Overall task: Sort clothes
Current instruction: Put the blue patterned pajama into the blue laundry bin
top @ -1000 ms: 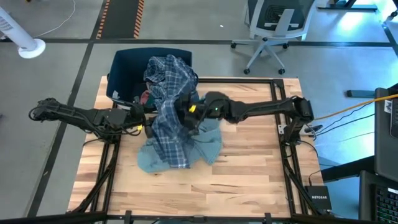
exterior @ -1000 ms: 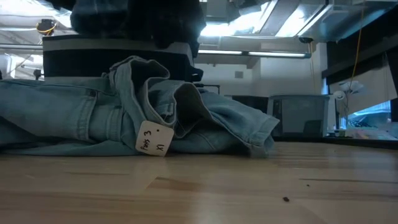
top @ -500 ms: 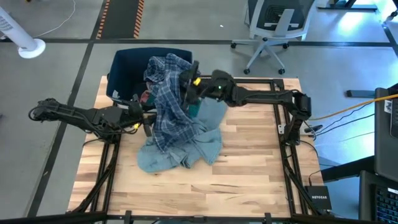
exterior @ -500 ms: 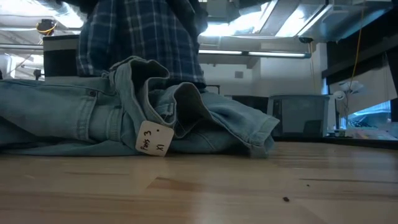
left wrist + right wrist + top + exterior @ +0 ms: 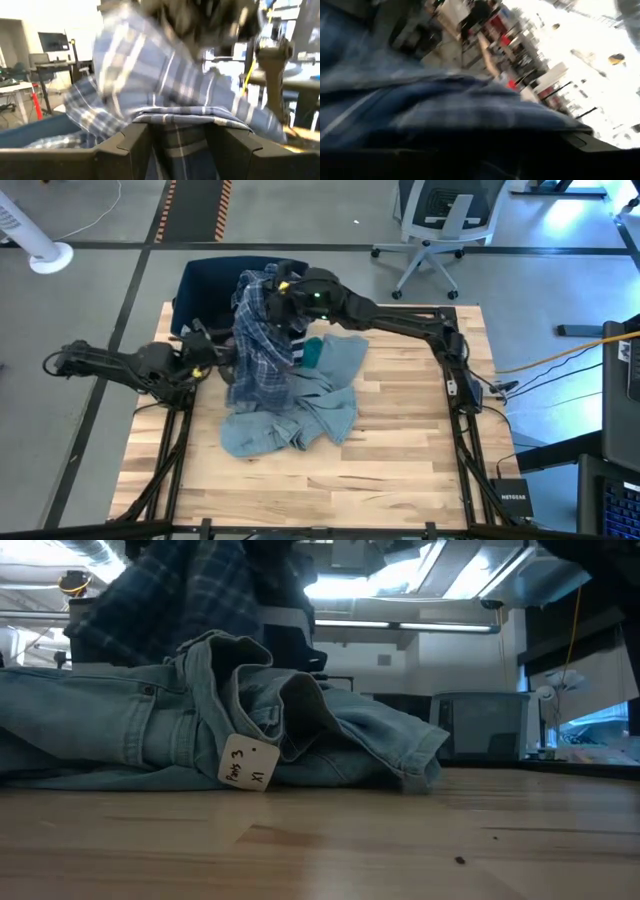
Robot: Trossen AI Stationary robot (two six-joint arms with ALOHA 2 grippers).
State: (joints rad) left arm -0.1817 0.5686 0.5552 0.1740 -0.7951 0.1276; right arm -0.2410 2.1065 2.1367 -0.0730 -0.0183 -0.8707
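The large blue-white plaid shirt (image 5: 260, 345) hangs between my two grippers at the table's far left, partly over the dark blue bin (image 5: 205, 275). Its lower end trails on a light grey-blue denim garment (image 5: 300, 415), which lies crumpled on the table and carries a paper tag (image 5: 248, 762). A teal piece (image 5: 313, 353) lies beside the shirt. My right gripper (image 5: 285, 288) is part open on the shirt's top, near the bin's rim. My left gripper (image 5: 213, 352) is at the shirt's left side, part open on it. My left gripper has a fold of the plaid shirt (image 5: 177, 131) between its two fingers, coming level from the table's left. The cloth drapes over the fingertips and hides them. The shirt rises from there toward the other gripper. My right gripper holds the shirt's upper part (image 5: 272, 298) from the table's right, lifted above the bin's edge. The cloth (image 5: 445, 105) covers the fingers, so which part and how many layers cannot be told. The shirt hangs below it, slack.
The bin stands off the table's far left corner, with more cloth inside. Bare wood lies along the near edge and right half of the table (image 5: 400, 440). An office chair (image 5: 440, 230) stands on the floor beyond the far edge.
My right gripper has carried the plaid shirt up and toward the far left, from over the denim garment to the bin's rim. My left gripper has followed toward the far left edge. The shirt's bulk has lifted off the denim, which stayed in place.
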